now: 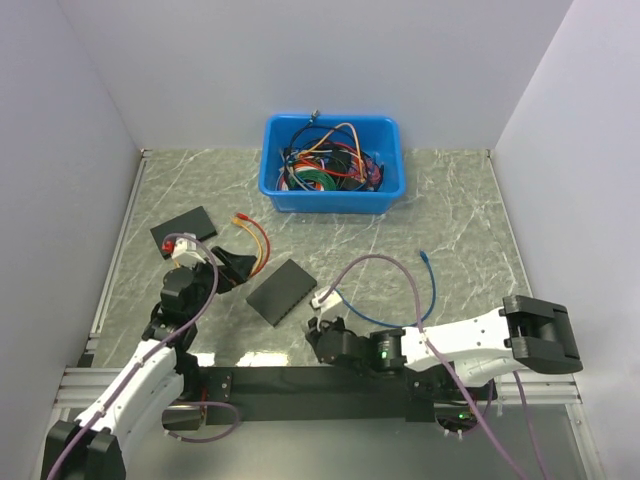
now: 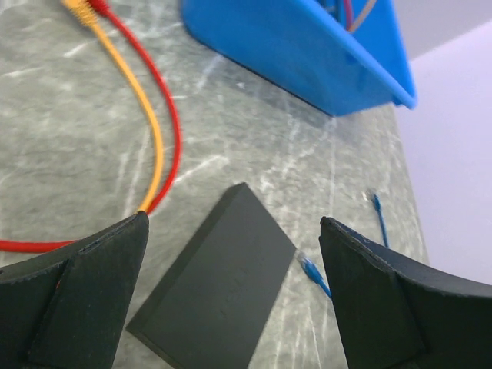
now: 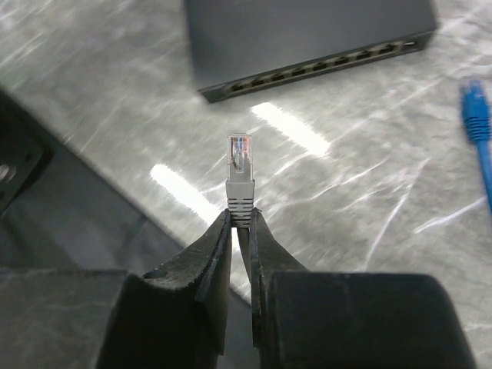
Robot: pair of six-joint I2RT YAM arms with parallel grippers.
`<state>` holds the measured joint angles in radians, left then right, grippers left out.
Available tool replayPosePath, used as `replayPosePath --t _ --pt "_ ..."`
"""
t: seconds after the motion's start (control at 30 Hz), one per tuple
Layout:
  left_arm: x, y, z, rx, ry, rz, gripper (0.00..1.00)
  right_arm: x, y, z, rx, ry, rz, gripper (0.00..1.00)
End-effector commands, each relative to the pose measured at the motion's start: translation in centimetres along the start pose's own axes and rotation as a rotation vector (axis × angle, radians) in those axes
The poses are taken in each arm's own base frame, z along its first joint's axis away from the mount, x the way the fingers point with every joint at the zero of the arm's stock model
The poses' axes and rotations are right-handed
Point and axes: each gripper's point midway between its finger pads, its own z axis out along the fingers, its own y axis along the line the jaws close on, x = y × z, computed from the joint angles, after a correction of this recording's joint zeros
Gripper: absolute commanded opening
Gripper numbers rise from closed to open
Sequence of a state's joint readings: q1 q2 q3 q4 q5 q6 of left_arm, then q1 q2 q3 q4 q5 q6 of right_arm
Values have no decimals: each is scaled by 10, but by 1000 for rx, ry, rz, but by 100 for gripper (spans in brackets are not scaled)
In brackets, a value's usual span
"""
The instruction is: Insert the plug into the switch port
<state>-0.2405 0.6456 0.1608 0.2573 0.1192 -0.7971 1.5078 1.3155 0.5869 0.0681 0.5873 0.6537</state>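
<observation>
Grey marble counter (image 1: 450, 200), white walls. Right tool (image 3: 240, 219) clenched on grey-booted plug (image 3: 240, 157). Plug's long axis points at switch port row (image 3: 315, 67) ahead, not touching; row skewed to axis. Right arm nearer. Left tool (image 2: 232, 223) released, above switch (image 2: 223, 284). Blue-booted plug (image 3: 475, 100) loose on counter at right. Held plug's cable hidden; latch side unclear.

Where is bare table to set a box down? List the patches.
Bare: table right of the bin, beyond the blue cable; also the far-left corner beside the bin. Crowded: around the switch and orange cable.
</observation>
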Motion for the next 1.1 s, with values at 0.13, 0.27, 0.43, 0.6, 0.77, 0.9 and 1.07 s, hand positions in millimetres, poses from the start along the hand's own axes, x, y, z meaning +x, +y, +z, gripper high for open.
replayPosePath --t 0.13,0.27,0.43,0.6,0.77,0.9,1.07 --pt "8 -30 -5 174 64 61 99 -2 1 21 5 53 48 0" --pt "24 -23 2 166 132 29 99 1 15 36 19 115 -1 0" --pt "37 -15 7 152 182 16 98 14 19 50 42 176 -24 0" --pt "43 -10 9 146 200 11 97 14 14 58 31 199 11 0" --pt "45 -9 12 143 211 10 97 13 17 63 26 212 -4 0" --pt "46 -11 13 156 222 5 97 18 22 70 28 238 -20 0" --pt "50 -9 14 155 237 2 96 19 24 75 38 250 -24 0"
